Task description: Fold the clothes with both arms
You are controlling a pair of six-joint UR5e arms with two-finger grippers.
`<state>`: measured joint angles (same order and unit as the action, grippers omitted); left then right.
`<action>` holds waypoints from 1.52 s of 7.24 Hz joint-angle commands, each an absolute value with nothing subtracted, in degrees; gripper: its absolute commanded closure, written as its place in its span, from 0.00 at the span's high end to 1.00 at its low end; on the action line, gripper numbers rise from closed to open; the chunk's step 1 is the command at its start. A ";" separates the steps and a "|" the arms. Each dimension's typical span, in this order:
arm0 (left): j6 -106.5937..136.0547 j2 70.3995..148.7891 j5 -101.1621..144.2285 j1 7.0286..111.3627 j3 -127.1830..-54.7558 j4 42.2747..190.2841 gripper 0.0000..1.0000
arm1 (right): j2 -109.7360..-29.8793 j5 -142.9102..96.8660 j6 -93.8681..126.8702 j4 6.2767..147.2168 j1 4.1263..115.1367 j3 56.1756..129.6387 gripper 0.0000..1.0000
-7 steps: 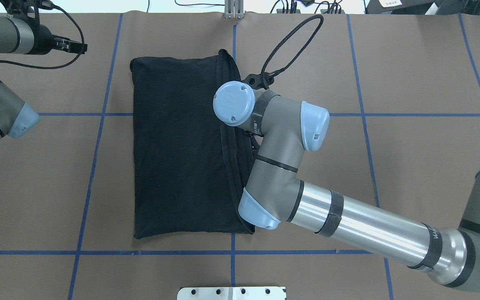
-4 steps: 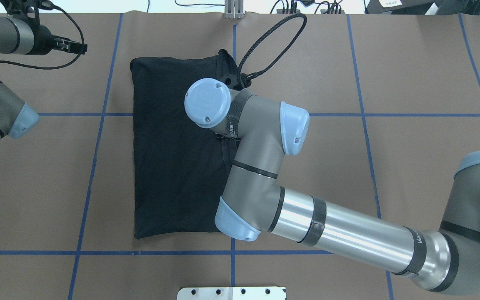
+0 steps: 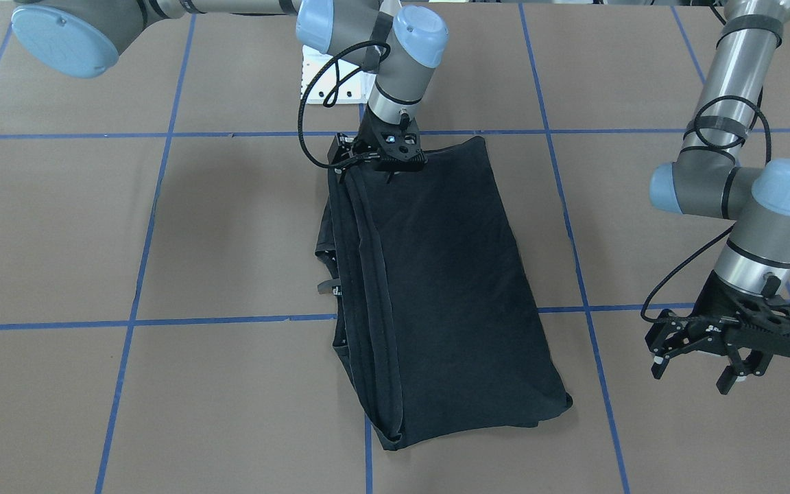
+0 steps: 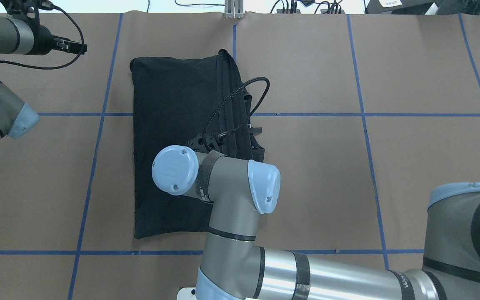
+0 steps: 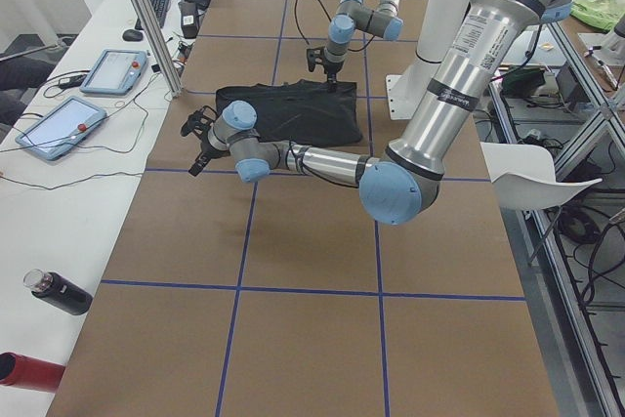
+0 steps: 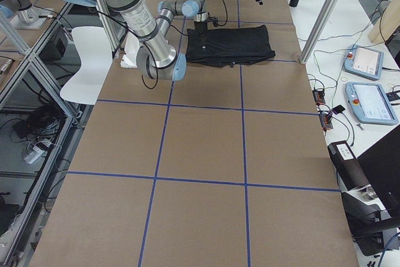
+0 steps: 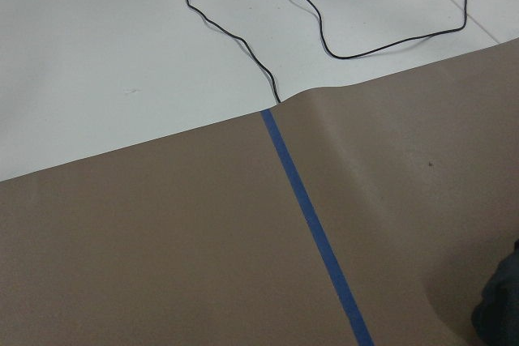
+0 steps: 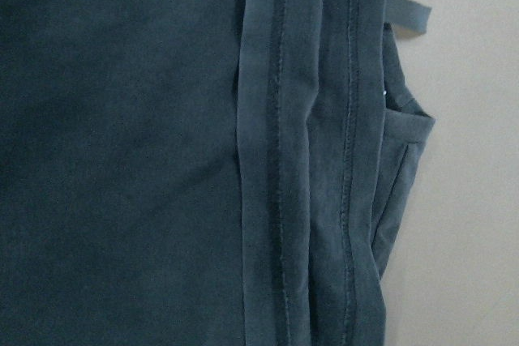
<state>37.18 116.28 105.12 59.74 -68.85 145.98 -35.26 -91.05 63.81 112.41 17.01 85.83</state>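
"Black short-sleeved T-shirt (image 4: 169, 125) first: at this moment you had it lying flat as a long rectangle on the brown paper-covered table with the blue tape grid (image 4: 390, 166). A sleeve end stuck out past one long edge, and several stitched hems (image 8: 276, 160) were stacked along that edge. No print or logo showed on the upper face."

"And the grippers, where were they?"

"The black two-finger right gripper (image 3: 378, 163) on your silver-grey arm hung low over the end of the shirt nearest the robot. The stacked hems were directly beneath its jaws. It was black against black cloth, but those jaws were apart. Its wrist camera showed fabric, bare paper and some blue tape, no fingers. Your black left gripper (image 3: 697, 374) hovered with its jaws apart and empty. There was bare paper below them, and the shirt lay well off to their side."

"So how far had I got?"

"I judged the lengthwise folds done, and neatly enough. What you had left, as I read it, was the crosswise fold, bringing one short end over the other. For that you needed a grip on the corners at one end, and your left gripper was nowhere near the cloth."
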 commanded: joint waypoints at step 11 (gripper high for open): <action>37.26 115.84 105.12 59.68 -69.26 146.07 1.00 | -36.82 -88.51 55.63 115.66 12.92 85.60 0.00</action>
<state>37.20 115.84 105.12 59.68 -69.16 146.07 -36.52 -88.59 55.64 115.59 12.96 85.55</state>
